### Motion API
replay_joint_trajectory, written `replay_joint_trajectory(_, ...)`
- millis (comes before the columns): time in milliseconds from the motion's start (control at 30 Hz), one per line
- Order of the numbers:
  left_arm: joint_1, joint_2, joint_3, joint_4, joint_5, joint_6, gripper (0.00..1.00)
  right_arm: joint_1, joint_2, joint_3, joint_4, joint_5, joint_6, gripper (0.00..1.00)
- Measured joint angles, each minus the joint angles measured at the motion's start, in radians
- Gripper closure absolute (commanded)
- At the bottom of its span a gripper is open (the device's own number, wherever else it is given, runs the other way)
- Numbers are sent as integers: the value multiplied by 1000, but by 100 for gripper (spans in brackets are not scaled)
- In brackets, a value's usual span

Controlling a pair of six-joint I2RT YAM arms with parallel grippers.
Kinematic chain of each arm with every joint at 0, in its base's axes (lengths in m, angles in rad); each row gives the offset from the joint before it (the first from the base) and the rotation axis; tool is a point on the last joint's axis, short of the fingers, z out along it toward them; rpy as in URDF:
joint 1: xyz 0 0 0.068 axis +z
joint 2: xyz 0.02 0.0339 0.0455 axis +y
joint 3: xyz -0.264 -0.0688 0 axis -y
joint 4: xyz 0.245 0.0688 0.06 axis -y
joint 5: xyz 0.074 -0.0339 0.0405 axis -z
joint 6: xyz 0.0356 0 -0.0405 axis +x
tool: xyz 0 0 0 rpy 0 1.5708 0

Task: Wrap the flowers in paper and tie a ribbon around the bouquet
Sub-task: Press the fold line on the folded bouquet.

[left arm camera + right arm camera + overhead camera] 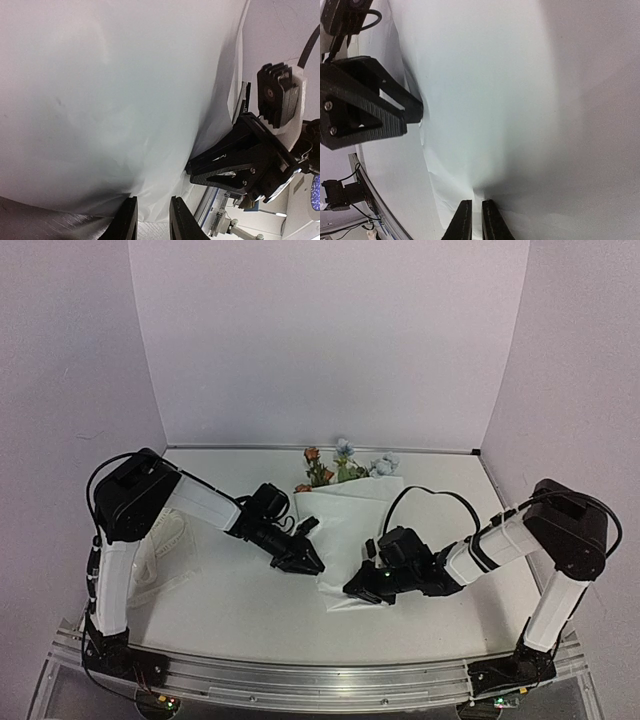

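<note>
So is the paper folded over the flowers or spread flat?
Folded over: the paper covers the stems, and only blooms of the flowers show past its far edge.

paper (352,530): plain white, no print; soft grey shading along its folds
flowers (335,468): orange-pink blooms on the left, pale blue-white blooms on the right, green stems and leaves among them
ribbon (165,545): whitish and see-through, with a faint mesh pattern, at the far left of the surface
left tool (152,202): matt black fingers
right tool (474,202): matt black fingers
arms (205,502): white sleeves between black joints
cable (430,492): black, looping over the right arm
surface (240,605): plain off-white
walls (320,340): pale lilac-white, unpatterned
rail (300,685): silver metal along the near edge
</note>
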Motion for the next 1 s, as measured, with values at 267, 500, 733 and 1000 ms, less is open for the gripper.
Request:
replay_joint_trajectory(267, 70, 50, 74, 8, 7, -48, 74, 0, 1, -7, 15, 0, -7, 90)
replay_joint_trajectory(500, 151, 132, 222, -35, -7, -67, 74, 0, 3, -8, 20, -1, -13, 90)
replay_joint_trajectory(733, 221, 216, 376, -88, -8, -76, 73, 0, 7, -8, 29, -1, -13, 90)
replay_joint_trajectory(1000, 302, 332, 587, -164, 4, -66, 73, 0, 12, -8, 40, -1, -11, 90)
